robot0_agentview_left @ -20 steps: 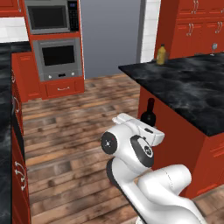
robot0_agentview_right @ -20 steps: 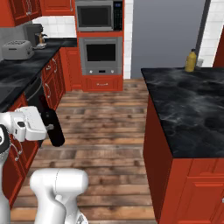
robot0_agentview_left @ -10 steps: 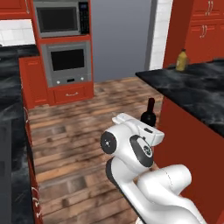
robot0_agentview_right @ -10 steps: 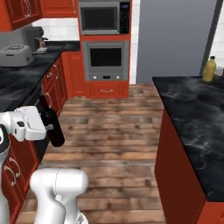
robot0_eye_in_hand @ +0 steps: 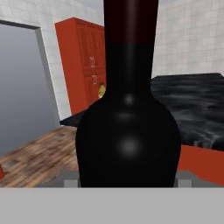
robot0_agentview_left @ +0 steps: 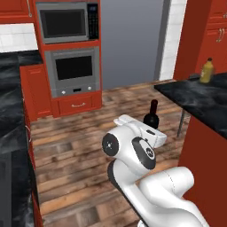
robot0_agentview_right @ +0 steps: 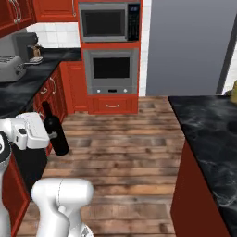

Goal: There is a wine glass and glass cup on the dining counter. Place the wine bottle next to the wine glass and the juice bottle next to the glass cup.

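My gripper (robot0_agentview_right: 54,138) is shut on the wine bottle (robot0_agentview_right: 53,129), a slim, nearly black bottle that I hold upright above the wooden floor. From the other side the wine bottle (robot0_agentview_left: 151,115) rises just beyond my hand, and up close the wine bottle (robot0_eye_in_hand: 127,131) blocks most of the hand view. The dining counter (robot0_agentview_left: 200,100) lies to the right, with the yellow juice bottle (robot0_agentview_left: 205,71) standing on its far end. The dining counter (robot0_agentview_right: 208,126) also runs along the right, and the dining counter (robot0_eye_in_hand: 194,105) shows behind the bottle. The wine glass and glass cup are out of view.
A wall oven (robot0_agentview_left: 73,73) with a microwave (robot0_agentview_left: 66,22) above it stands ahead, beside a grey doorway (robot0_agentview_left: 131,40). The black wall counter (robot0_agentview_right: 23,88) on the left carries a toaster (robot0_agentview_right: 11,67) and a coffee machine (robot0_agentview_right: 28,44). Open wooden floor (robot0_agentview_right: 125,152) lies between the counters.
The whole picture has shifted: the base has moved, so the oven and the dining counter slide right in both base views. The wine bottle stays in my grip.
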Available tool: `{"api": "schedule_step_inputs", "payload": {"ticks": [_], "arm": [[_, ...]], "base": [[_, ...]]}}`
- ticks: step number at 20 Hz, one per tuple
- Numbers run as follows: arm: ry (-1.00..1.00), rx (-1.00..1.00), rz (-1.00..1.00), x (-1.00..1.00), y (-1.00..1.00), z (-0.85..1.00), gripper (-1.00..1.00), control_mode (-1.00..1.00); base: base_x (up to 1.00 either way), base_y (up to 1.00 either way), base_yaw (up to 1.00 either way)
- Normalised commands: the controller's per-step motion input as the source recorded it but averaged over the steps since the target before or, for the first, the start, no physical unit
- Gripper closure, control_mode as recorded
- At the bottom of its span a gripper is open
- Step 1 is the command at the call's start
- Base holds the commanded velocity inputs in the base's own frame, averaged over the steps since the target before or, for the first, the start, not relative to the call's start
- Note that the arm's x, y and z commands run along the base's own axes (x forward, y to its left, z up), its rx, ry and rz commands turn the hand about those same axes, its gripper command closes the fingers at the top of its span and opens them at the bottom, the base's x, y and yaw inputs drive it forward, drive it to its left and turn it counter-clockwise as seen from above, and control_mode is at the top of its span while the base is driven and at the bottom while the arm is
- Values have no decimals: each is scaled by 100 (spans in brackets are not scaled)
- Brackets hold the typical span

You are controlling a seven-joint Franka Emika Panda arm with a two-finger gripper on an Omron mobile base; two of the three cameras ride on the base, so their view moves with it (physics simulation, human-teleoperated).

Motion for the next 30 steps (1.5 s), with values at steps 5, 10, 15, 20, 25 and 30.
{"api": "schedule_step_inputs", "payload": {"ticks": [5,10,15,20,25,30], "arm": [[0,0,0,0,0,0,100,100],[0,0,0,0,0,0,100,100],[0,0,0,0,0,0,100,100],[0,0,0,0,0,0,100,100],[0,0,0,0,0,0,100,100],[0,0,0,0,0,0,100,100]], "base": [[94,17,0],[94,18,-1],[90,20,-8],[81,21,-20],[74,23,-33],[62,24,-46]]}}
